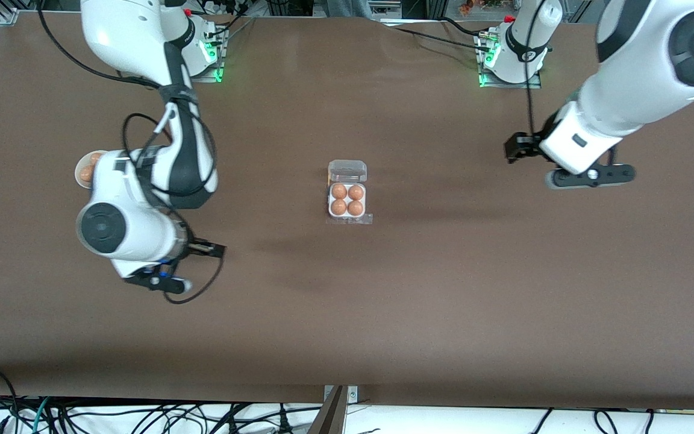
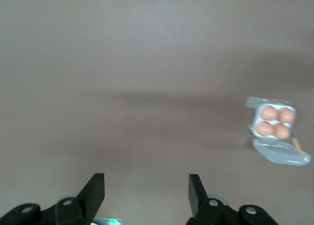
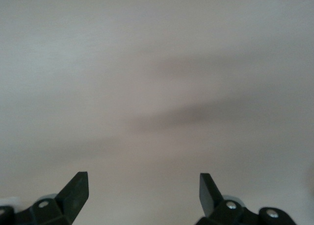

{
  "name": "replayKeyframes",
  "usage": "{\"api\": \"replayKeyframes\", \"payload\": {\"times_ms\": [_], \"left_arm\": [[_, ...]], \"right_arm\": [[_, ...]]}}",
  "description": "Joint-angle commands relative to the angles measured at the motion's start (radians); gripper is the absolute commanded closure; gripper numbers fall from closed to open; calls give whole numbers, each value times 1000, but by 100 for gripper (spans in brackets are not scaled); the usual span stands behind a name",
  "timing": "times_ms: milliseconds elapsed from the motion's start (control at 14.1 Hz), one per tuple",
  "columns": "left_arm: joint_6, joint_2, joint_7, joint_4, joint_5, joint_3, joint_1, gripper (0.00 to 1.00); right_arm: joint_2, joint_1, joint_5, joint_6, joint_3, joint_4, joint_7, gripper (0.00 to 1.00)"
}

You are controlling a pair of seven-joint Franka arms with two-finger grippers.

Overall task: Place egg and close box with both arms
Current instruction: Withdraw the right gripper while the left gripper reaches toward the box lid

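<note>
The box [image 1: 347, 200] sits mid-table with its clear lid [image 1: 347, 171] swung open toward the arms' bases. Every cell holds an orange-brown egg [image 1: 339, 191], and I cannot tell the task's egg from the others. My left wrist view shows the box [image 2: 274, 121] off to one side, its lid [image 2: 282, 154] lying flat. My left gripper [image 1: 591, 175] [image 2: 145, 186] hangs open and empty over bare table toward the left arm's end. My right gripper [image 1: 163, 282] [image 3: 143, 185] is open and empty over bare table toward the right arm's end.
A round white bowl [image 1: 82, 172] with more eggs stands at the right arm's end, mostly hidden under that arm. Brown tabletop [image 1: 443, 289] surrounds the box. Cables run along the table edge nearest the front camera.
</note>
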Motion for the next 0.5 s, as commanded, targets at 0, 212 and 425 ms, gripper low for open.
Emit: {"api": "replayKeyframes", "payload": {"times_ms": [0, 212, 425], "left_arm": [[-17, 34, -85, 22, -82, 11, -46, 54], [-17, 107, -200, 26, -109, 11, -157, 71], [-13, 175, -269, 32, -127, 11, -248, 79]], "right_arm": [[-15, 27, 8, -24, -92, -15, -133, 0], [-77, -17, 2, -62, -103, -14, -164, 0], [-260, -183, -160, -61, 156, -80, -142, 0]]}}
